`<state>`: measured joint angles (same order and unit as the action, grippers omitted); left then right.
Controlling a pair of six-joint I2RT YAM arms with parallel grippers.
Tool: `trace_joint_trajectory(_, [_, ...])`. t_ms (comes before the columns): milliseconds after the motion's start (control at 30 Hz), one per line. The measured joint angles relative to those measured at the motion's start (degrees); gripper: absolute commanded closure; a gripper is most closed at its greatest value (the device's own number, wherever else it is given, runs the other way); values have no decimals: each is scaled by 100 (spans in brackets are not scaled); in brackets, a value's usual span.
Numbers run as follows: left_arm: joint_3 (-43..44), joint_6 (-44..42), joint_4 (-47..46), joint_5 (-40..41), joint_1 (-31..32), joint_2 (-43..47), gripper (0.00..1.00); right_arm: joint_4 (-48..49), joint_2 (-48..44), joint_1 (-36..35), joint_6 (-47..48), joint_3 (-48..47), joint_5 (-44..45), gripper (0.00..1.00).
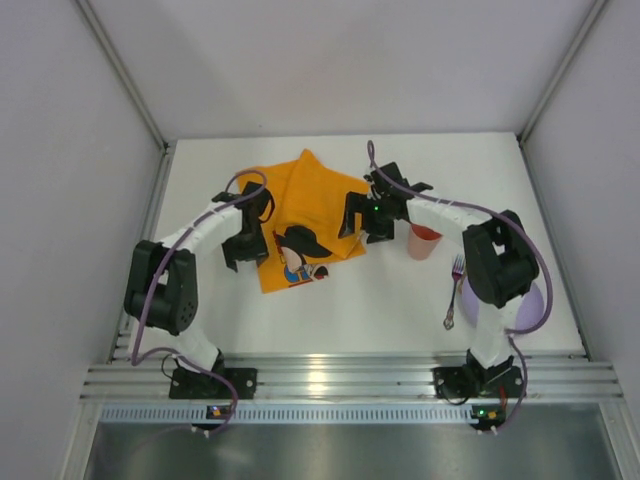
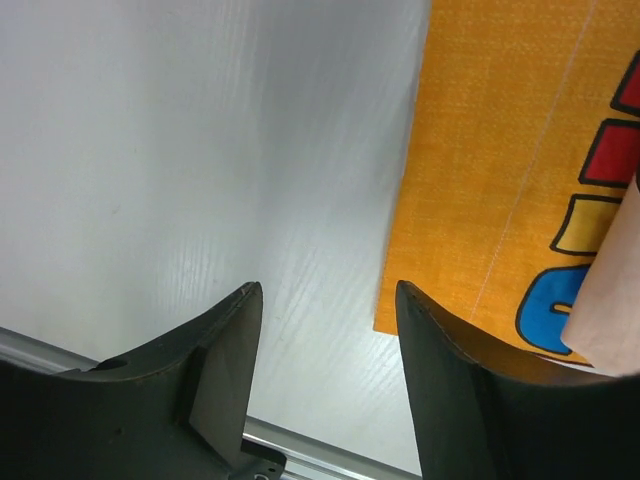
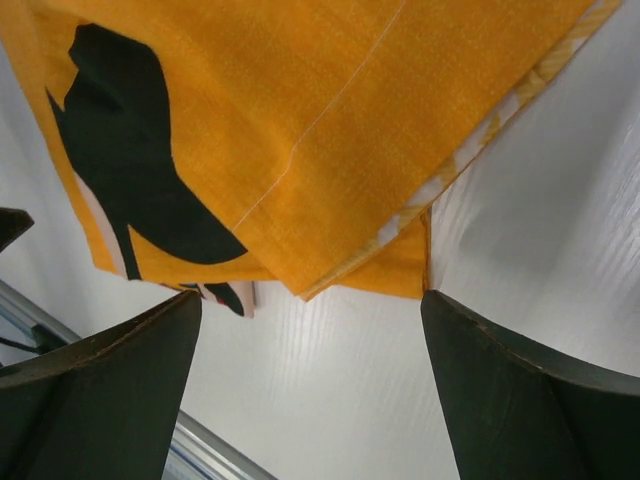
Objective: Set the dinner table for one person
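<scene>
The dinner table (image 1: 400, 300) is a white tabletop. On its middle lies an orange cartoon placemat (image 1: 310, 195), partly folded over itself. My left gripper (image 1: 247, 256) hovers at the mat's left edge, open with nothing between the fingers. In the left wrist view the mat's corner (image 2: 500, 150) lies just beyond the right finger of the gripper (image 2: 328, 300), above bare table (image 2: 200, 150). My right gripper (image 1: 358, 228) stands at the mat's right edge, open wide and empty. The right wrist view shows the folded mat edge (image 3: 330, 130) just past the gripper (image 3: 312, 300).
A pink cup (image 1: 424, 241) stands right of the placemat, close to the right arm. A fork (image 1: 455, 290) lies nearer the front right, beside a purple plate (image 1: 532, 300) partly hidden under the right arm. Grey walls enclose the table; a metal rail (image 1: 330, 378) runs along the near edge.
</scene>
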<state>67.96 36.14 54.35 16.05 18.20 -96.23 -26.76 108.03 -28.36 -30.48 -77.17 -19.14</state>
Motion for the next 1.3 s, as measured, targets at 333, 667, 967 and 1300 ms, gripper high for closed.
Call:
trace_joint_trajectory(333, [72,-155,-203,-76,-160,-885,50,-269,1058,-2,-9,-1054,688,18])
trace_joint_trajectory(667, [212,-326,-249,-796,-514,-1056,44,-503,1486,-2,-7,-1679,966,42])
trace_joint_trajectory(967, [98,-129,-850,-1523,-577,-979,46,-758,1550,-2,57,-1790,1056,47])
trace_joint_trajectory(1300, [7,125,-927,-1462,-551,-710,55,-964,1637,-2,203,-1974,1058,48])
